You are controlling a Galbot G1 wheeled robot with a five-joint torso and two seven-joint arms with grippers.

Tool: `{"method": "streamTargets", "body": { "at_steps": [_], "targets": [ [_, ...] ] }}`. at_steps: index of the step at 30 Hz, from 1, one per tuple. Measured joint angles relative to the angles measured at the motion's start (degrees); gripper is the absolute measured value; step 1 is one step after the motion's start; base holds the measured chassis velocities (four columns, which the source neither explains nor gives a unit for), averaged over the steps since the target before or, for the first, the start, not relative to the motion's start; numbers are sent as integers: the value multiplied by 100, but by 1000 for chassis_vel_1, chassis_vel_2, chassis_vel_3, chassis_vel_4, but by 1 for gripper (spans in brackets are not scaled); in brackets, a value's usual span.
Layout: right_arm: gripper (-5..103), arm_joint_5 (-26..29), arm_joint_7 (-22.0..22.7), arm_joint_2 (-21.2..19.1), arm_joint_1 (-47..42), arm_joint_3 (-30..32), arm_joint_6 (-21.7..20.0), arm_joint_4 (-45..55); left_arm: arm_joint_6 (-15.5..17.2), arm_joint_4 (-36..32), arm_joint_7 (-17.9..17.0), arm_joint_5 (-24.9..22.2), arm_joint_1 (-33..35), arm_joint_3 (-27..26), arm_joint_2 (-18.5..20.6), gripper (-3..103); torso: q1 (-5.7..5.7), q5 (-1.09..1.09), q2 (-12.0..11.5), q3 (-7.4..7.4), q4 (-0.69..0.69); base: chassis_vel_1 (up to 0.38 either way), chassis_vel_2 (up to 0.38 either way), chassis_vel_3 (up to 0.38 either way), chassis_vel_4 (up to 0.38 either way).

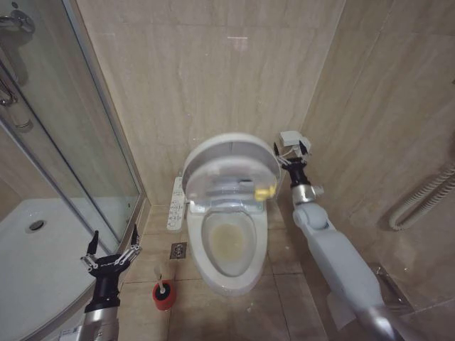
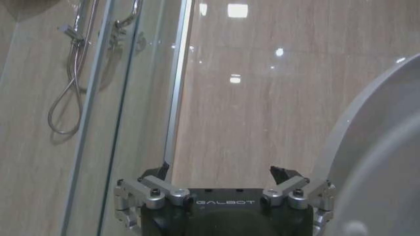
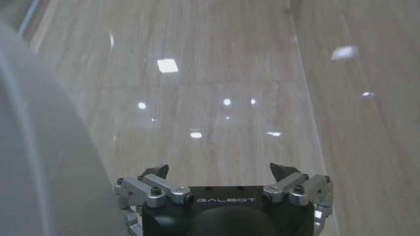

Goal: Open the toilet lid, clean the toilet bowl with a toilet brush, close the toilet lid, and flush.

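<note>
Beside the raised toilet lid (image 1: 231, 165), right gripper (image 1: 293, 150) jaws wide; left gripper (image 1: 110, 250) likewise.

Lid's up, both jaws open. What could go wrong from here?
1. The right gripper sits close beside the raised glossy white oval plastic toilet lid; withdrawing could knock it shut.
2. The left gripper hovers near the glass shower door; reaching for the white-handled toilet brush in its red cup risks clipping it.
</note>
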Motion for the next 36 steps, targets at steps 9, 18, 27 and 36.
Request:
{"method": "streamTargets", "body": {
  "at_steps": [9,18,27,36],
  "targets": [
    [100,-90,10,12,-1685,338,301,1171,-7,280,4,11,-289,212,-39,100,-1,0,0,0,0,0,0,0,0],
    [100,-441,35,233,-2677,417,572,1712,-59,463,3,-1,-531,355,-21,100,-1,-2,0,0,0,0,0,0,0],
    [100,-897,41,280,-3285,219,895,1745,18,400,-179,-320,-770,197,99,100,0,-4,0,0,0,0,0,0,0],
    [100,-1248,41,421,-3396,-126,1044,1110,226,359,-267,-441,-1076,155,291,100,0,-4,0,1,-3,0,0,0,0]
  ]
}}
